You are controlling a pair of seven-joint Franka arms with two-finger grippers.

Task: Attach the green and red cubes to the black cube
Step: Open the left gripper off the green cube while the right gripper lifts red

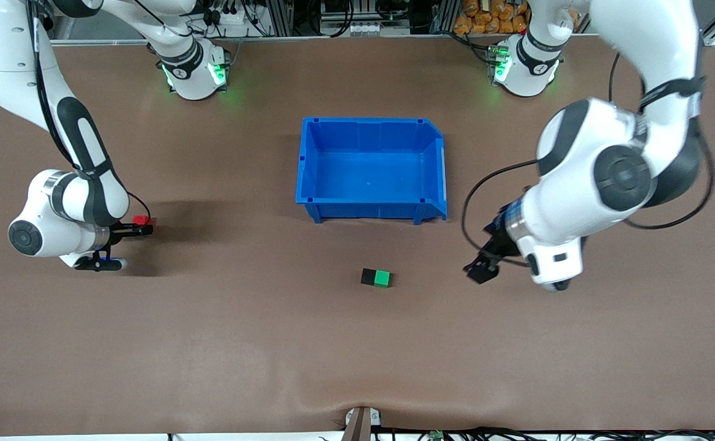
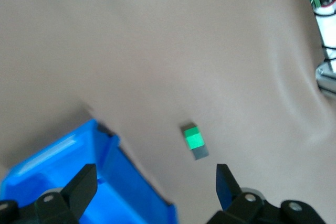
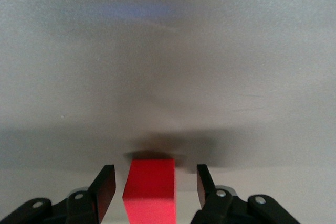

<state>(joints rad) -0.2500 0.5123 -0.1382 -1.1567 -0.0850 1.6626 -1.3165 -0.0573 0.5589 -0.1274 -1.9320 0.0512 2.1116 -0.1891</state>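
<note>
The right end effector (image 1: 141,228) is low at the right arm's end of the brown surface (image 1: 210,343), fingers spread, with the small red cube (image 3: 149,190) between them, untouched. The left end effector (image 1: 479,269), released, is moving high up, well clear of the joined green cube (image 1: 382,278) and black cube (image 1: 368,277), which lie on the surface nearer the front camera than the blue plastic bin (image 1: 372,211).

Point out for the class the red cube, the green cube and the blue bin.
red cube (image 3: 149,190): right wrist view, middle of its facing side.
green cube (image 1: 382,278): front view, its top face.
blue bin (image 1: 370,124): front view, rim nearest the robots' bases.
</note>
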